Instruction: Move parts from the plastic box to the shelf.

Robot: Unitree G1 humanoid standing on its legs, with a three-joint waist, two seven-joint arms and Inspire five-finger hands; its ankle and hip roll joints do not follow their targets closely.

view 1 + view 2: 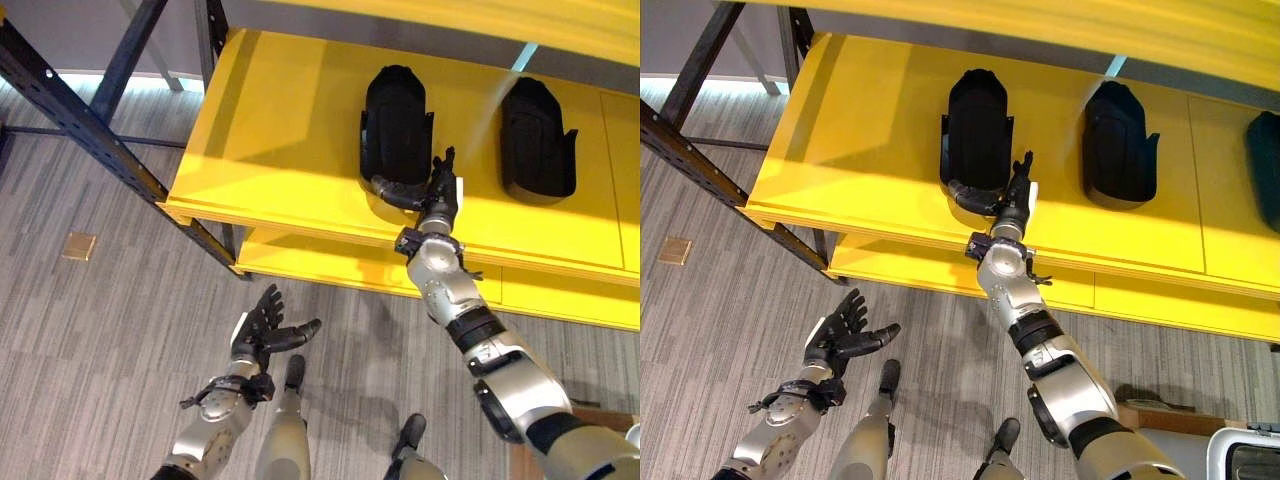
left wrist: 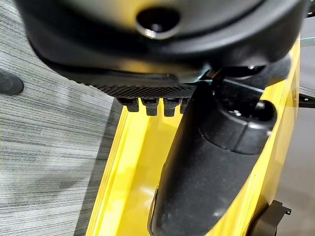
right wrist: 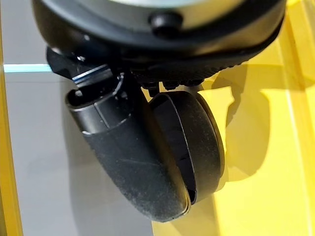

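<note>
right hand [image 1: 440, 195] touches black part [image 1: 396, 125] on yellow shelf [image 1: 270, 130], fingers straight | left hand [image 1: 262, 330] wide, holds nothing

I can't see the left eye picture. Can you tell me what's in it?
The robot's right hand rests against a black part on the yellow shelf, fingers straight. A second black part sits beside it, and the left hand hangs open above the grey floor.

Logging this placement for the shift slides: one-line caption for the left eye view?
Right hand at the near end of a black moulded plastic part on the yellow shelf; left hand open.
</note>
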